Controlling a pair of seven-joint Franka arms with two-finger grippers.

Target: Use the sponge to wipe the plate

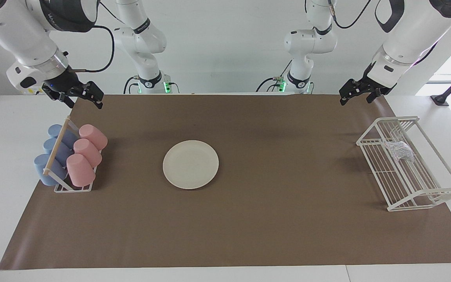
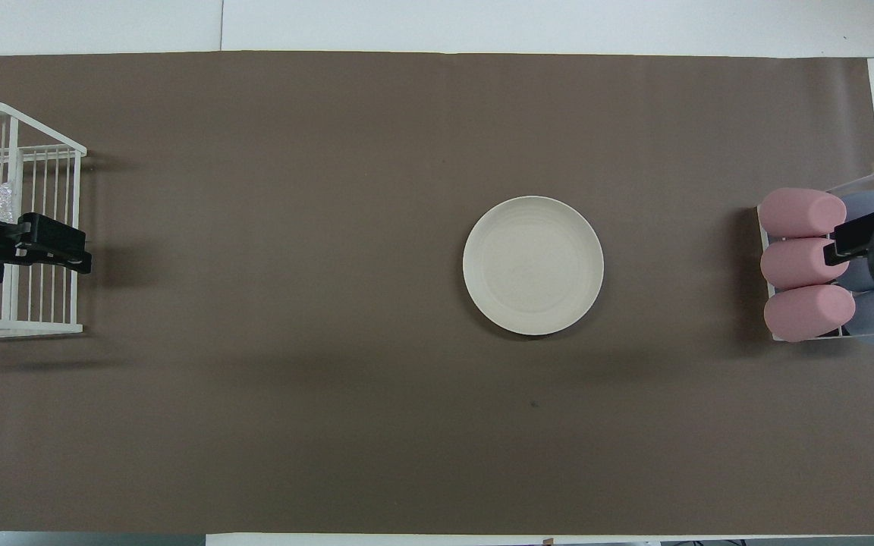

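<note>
Brown paper [image 1: 249, 235] covers the table, the plate [image 1: 190, 164] flat on it mid-table. Toward the left arm's end, the sponge [image 1: 398, 150] sits in a white wire rack [image 1: 405, 184]. Both claws hang raised with fingers apart, empty: left gripper [image 1: 360, 93] over the paper's edge near the rack, right gripper [image 1: 77, 95] near the cup rack [image 1: 71, 186].

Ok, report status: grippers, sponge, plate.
Left gripper and right gripper both open, empty, raised at their own ends. Sponge in the wire rack, untouched. Plate bare at mid-table, nothing in the way.
</note>
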